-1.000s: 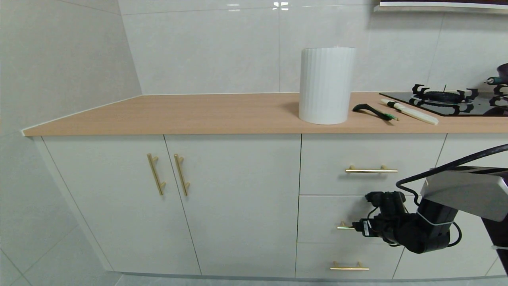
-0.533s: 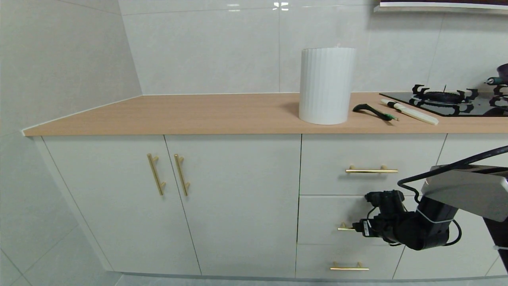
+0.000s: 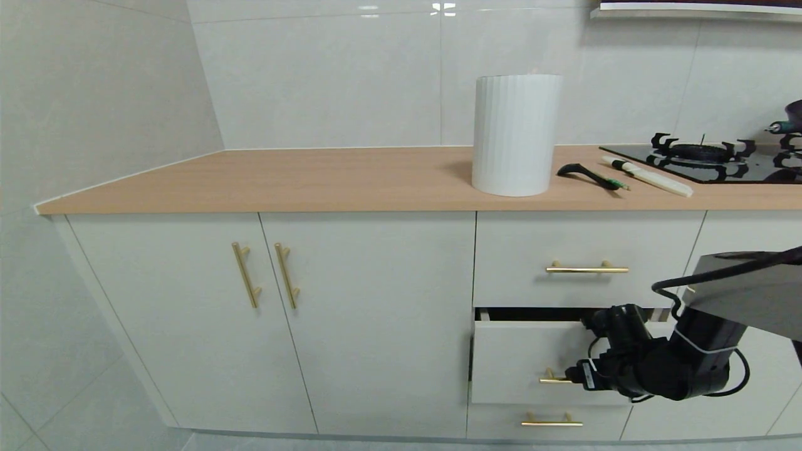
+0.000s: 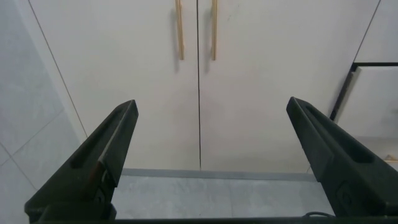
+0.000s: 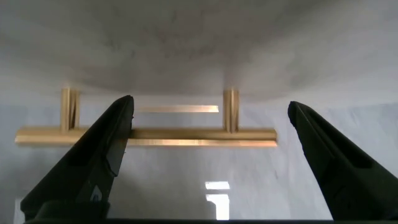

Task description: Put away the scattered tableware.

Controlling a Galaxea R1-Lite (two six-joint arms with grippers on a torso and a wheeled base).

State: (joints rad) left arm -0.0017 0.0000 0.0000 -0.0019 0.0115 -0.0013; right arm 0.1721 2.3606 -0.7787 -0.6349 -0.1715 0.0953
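Note:
On the wooden counter lie a black utensil with a green tip (image 3: 591,176) and a cream-coloured utensil (image 3: 648,176), to the right of a tall white ribbed holder (image 3: 515,134). Below them the middle drawer (image 3: 526,360) stands pulled out a little, with a dark gap above its front. My right gripper (image 3: 579,376) is at the drawer's gold handle (image 3: 554,379). In the right wrist view its fingers (image 5: 99,162) stand wide apart, open, with the handle (image 5: 146,134) across them. My left gripper (image 4: 211,162) is open and holds nothing, low before the double cabinet doors (image 4: 199,74).
A black gas hob (image 3: 702,156) sits at the counter's right end. The top drawer (image 3: 586,269) and the bottom drawer (image 3: 551,423) are closed. The long left stretch of the counter (image 3: 282,178) is bare. Tiled walls close in the left and back.
The middle drawer has come out a little from the cabinet, and my right gripper has moved back with its handle. The things on the counter have not moved.

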